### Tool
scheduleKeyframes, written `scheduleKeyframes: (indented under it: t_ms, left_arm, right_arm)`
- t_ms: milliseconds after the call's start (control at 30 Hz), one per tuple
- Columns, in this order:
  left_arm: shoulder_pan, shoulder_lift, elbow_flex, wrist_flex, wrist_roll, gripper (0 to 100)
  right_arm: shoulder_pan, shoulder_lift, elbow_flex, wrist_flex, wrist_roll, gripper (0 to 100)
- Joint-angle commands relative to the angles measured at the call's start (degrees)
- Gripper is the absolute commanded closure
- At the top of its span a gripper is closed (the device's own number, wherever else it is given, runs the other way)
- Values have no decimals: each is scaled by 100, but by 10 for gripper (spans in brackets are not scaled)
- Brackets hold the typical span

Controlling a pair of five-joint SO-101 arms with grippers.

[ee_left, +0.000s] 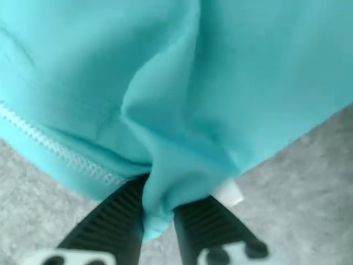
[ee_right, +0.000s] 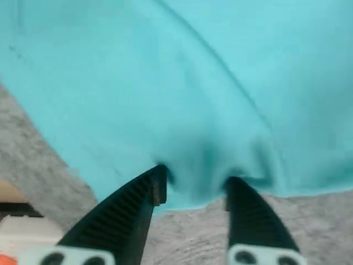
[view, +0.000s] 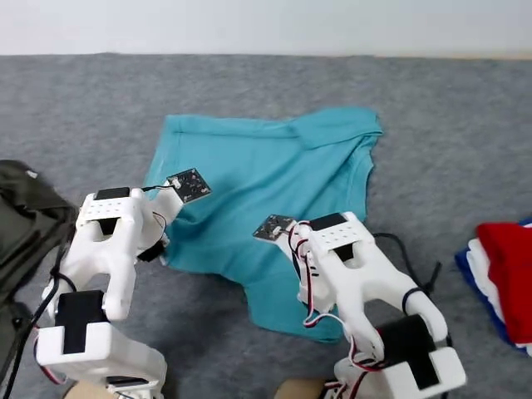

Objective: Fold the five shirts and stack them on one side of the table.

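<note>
A teal shirt [view: 258, 183] lies partly spread on the grey table, with one sleeve folded over at its far right corner. My left gripper [ee_left: 160, 193] is at the shirt's left edge [view: 164, 239], shut on a pinched fold of the teal cloth [ee_left: 220, 83] beside a white-stitched hem. My right gripper [ee_right: 193, 190] is at the shirt's near edge [view: 293, 253]. Its black fingers [ee_right: 138, 204] stand apart, pressed down on the teal cloth [ee_right: 165, 83], with a bunched bit of hem between them.
Folded red, white and blue shirts [view: 507, 278] are stacked at the right edge of the table. A dark green garment [view: 25, 216] is heaped at the left edge. A black cable [view: 411, 258] trails beside the right arm. Bare grey table [view: 449, 150] lies beyond the shirt.
</note>
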Motion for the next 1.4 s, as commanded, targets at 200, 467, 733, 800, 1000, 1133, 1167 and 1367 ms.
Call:
scheduleKeyframes:
  t_ms: [200,467,733,800,1000,1133,1167,1367]
  left_arm:
    - [44,-26,-119,-79,26,997]
    - [44,-70,-127,-53,35,997]
    - [53,-782,-708,369,1143,997]
    - [123,-1178,-848,484,1327,997]
    - [659,-2725,-1138,800,2022,997]
    - [914,-3727,-1174,809,2576,997]
    - [958,-3965,-1174,809,2673,997]
    - [1020,-5178,-1174,765,2804,997]
  right_arm:
    - [66,-268,62,-136,9,988]
    - [312,-629,-299,462,18,988]
    - [629,-2308,-914,1314,211,988]
    - [769,-2633,-1055,1473,211,988]
    - [1209,-3398,-1477,1640,220,988]
    - [1411,-3837,-1732,1640,220,988]
    - [1455,-3934,-1820,1640,220,988]
    - [1903,-4382,-2558,1640,220,988]
